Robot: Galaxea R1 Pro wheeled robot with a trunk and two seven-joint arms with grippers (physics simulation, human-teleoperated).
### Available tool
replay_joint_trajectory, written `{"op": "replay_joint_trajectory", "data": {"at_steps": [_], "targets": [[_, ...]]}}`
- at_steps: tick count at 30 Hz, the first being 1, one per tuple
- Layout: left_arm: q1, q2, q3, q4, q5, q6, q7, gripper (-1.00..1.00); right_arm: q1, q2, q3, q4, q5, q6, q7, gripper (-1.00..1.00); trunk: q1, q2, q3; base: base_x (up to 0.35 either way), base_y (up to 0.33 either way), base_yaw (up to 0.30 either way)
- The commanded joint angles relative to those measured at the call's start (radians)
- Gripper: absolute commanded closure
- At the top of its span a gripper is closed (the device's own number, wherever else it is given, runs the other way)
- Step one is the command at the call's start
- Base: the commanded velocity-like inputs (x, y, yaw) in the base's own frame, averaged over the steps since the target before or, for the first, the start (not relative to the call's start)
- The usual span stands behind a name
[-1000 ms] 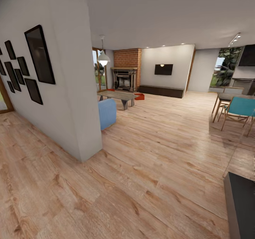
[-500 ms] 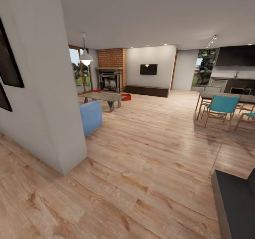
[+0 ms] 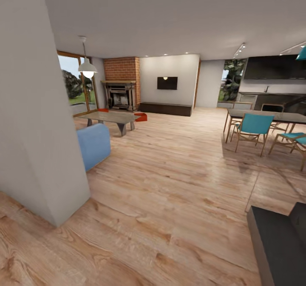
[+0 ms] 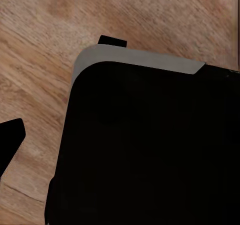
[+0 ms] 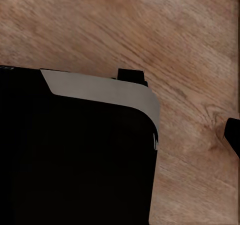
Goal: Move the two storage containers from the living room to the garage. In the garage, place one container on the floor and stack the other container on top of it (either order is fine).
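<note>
Lying far ahead by the fireplace (image 3: 121, 95), storage containers (image 3: 140, 116); end effector state untellable.

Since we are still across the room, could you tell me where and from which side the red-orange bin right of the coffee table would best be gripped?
Probably by a thin side wall at the rim, from above: the storage container sits low on the wood floor beside the coffee table, apparently open-topped. From here it is too small to tell which wall is freest.

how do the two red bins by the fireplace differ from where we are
One storage container sits in the open beside the coffee table, its side wall showing; the other storage container is mostly hidden behind the table. Both are red-orange and rest on the wood floor.
</note>
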State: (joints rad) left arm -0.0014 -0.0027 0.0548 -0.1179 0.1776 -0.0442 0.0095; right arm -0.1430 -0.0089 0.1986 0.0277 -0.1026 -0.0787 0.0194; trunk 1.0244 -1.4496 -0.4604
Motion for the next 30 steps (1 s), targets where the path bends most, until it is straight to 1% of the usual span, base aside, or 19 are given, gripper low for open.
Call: {"op": "replay_joint_trajectory", "data": {"at_steps": [1, 11, 24, 30], "targets": [[0.0, 0.0, 0.005, 0.0, 0.002, -0.002, 0.001, -1.0, -0.001, 0.0, 0.009, 0.003, -0.01, -0.006, 0.002, -1.0, 0.001, 0.0, -0.001, 0.323, 0.0, -0.009], [0.0, -0.001, 0.005, -0.001, 0.002, -0.002, 0.001, -1.0, -0.001, 0.0, 0.011, 0.003, -0.003, -0.008, 0.001, -1.0, 0.001, 0.0, -0.001, 0.323, 0.0, -0.002], [0.0, -0.001, 0.005, 0.0, 0.002, -0.002, 0.001, -1.0, -0.001, 0.001, 0.012, 0.003, -0.008, -0.009, 0.001, -1.0, 0.001, 0.0, -0.001, 0.323, 0.0, 0.0], [0.0, -0.002, 0.005, 0.0, 0.002, -0.002, 0.001, -1.0, -0.001, 0.001, 0.006, 0.003, -0.014, -0.009, 0.001, -1.0, 0.001, 0.0, -0.001, 0.323, 0.0, -0.137]]}}
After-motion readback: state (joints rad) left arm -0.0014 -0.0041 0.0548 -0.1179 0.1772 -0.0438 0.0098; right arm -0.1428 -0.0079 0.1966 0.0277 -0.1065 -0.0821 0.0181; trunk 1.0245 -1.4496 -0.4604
